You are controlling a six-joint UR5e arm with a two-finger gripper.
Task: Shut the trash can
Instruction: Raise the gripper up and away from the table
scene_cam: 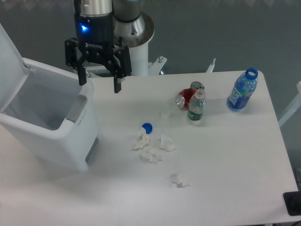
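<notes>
The trash can [44, 117] is a big white boxy bin at the left of the table. Its lid [9, 66] stands raised at the far left, so the inside is exposed. A grey latch strip runs down its right side. My gripper [100, 84] hangs just above and to the right of the bin's rim, near the back of the table. Its two black fingers point down and are spread wide, open, with nothing between them.
A crushed red soda can [188, 96] and a small clear bottle [196, 107] sit mid-table. A blue bottle [242, 90] stands at the right. A blue cap [147, 127] and several crumpled paper scraps [153, 147] lie near the bin. The arm's base [138, 52] rises behind.
</notes>
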